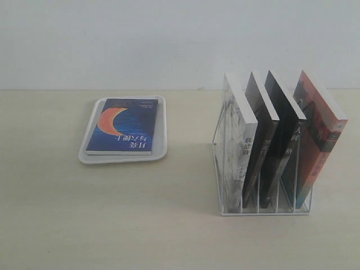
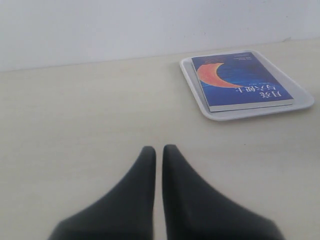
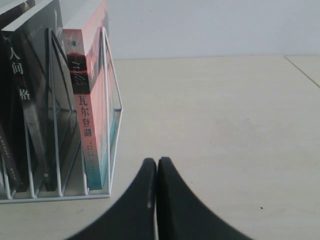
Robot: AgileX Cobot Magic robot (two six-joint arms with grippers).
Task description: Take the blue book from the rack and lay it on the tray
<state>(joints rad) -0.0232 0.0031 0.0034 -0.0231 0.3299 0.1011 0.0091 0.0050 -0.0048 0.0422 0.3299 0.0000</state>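
The blue book [image 1: 122, 126], with its orange crescent moon, lies flat and face up inside the white tray [image 1: 163, 126] at the left of the table. The left wrist view shows the same book [image 2: 240, 82] resting in the tray [image 2: 192, 87], well ahead of my left gripper [image 2: 159, 149], whose black fingers stand together with nothing between them. The white wire rack [image 1: 264, 211] stands at the right. My right gripper [image 3: 157, 161] is shut and empty, well back in front of the rack. Neither gripper appears in the exterior view.
Several books stand leaning in the rack: a pale one [image 1: 236, 146], two black-spined ones [image 1: 264, 140] and a red-and-teal one [image 1: 318, 140], the last nearest my right gripper [image 3: 87, 110]. A pale wall runs behind the beige table [image 1: 169, 225].
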